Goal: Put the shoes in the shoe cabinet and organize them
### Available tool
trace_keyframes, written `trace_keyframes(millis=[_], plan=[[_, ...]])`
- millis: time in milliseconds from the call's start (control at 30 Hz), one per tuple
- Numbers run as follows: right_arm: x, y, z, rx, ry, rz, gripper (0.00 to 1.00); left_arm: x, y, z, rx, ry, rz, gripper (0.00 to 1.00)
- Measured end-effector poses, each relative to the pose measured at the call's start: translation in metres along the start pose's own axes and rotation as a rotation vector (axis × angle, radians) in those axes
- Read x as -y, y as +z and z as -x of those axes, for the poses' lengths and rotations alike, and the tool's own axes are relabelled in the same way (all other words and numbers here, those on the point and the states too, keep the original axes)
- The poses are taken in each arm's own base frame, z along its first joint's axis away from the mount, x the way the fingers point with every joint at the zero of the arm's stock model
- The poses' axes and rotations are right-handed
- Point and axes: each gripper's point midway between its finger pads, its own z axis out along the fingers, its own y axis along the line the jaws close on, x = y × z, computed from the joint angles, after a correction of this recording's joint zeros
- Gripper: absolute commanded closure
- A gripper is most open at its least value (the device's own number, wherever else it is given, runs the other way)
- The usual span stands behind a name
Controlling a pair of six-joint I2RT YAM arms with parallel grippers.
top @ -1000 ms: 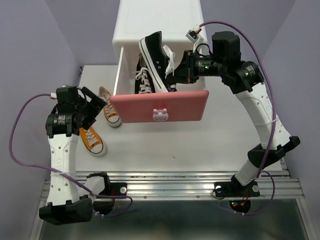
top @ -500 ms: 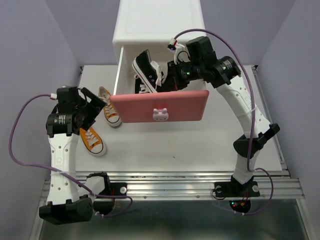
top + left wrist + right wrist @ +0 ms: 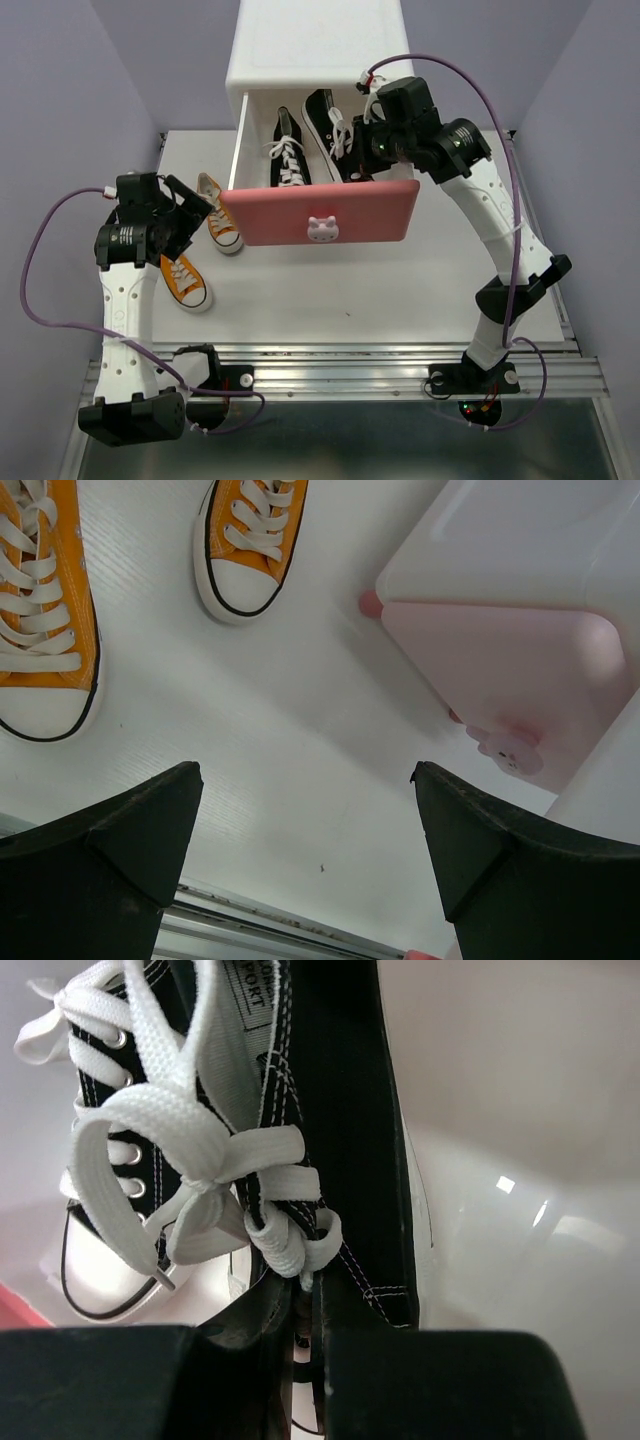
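The white bench [image 3: 330, 290] carries the small white plastic shoe cabinet [image 3: 320, 40] at its far middle, with the deeper pink upper drawer [image 3: 370, 210] pulled out toward the near side. One black canvas sneaker [image 3: 288, 155] lies in the drawer's left half. The second black sneaker [image 3: 325, 120] is just right of it, clamped in the right gripper [image 3: 362, 140]. Two orange canvas sneakers [image 3: 218, 225] lie on the bench left of the drawer, near the wide, empty left gripper [image 3: 185, 215]. I judge the task about half done.

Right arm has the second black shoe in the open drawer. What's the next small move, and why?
Probably lower slightly and open the right gripper: its black shoe lies inside the open upper drawer, beside the other black shoe and roughly parallel to it, so release looks due.
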Motion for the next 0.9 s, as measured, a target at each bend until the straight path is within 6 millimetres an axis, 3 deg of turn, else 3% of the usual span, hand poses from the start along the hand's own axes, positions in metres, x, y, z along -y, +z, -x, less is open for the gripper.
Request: trace_keyframes(millis=[267,533,900], plan=[[-0.005,0.001,0.006,0.058,-0.036,-0.094,0.99,-0.005,0.005,-0.004,-0.013,-0.001,0.013,0.01],[-0.019,0.015,0.007,0.115,0.004,-0.244,0.99,-0.006,0.005,-0.003,-0.007,-0.001,0.02,0.01],[-0.006,0.007,0.008,0.18,0.03,-0.441,1.0,-0.007,0.006,-0.002,-0.003,-0.002,0.024,0.01]])
